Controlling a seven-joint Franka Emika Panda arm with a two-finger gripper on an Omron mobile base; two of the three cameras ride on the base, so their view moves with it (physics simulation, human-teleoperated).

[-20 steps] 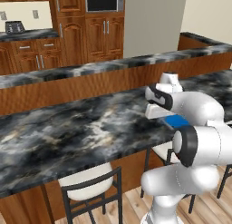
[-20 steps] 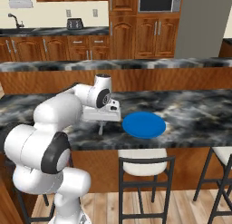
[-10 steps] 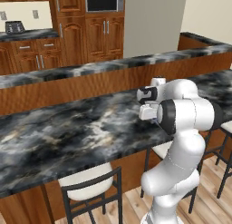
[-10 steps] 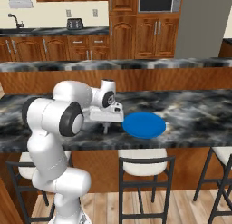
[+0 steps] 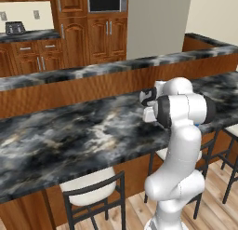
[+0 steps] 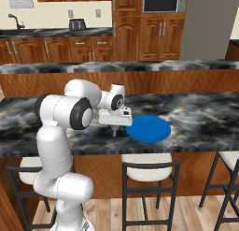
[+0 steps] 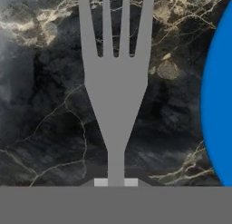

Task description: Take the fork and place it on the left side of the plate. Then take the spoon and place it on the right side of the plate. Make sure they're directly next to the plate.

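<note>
The dark marbled tabletop (image 6: 196,118) is stretching wide across both base views, with plenty of bare stone lying open to the left of the arm and its front edge running just above the stools (image 6: 150,165). A raised wooden ledge (image 6: 140,68) is bounding it along the back. The blue plate (image 6: 148,128) is sitting flat near the front edge; in the hand view its curved rim (image 7: 217,100) is filling the right side, leaving a strip of bare stone between it and the fork. The hand (image 6: 115,130) is hanging low over the tabletop just left of the plate, pointing down, its fingers pressed together on the handle of the fork (image 7: 114,78). The fork is hanging from the grip with its four tines pointing away from the camera, over the stone beside the plate's left rim; whether its tip is touching the stone is hard to tell. Nothing is standing between fork and plate. In the left base view the arm's own body is hiding the plate almost entirely.
</note>
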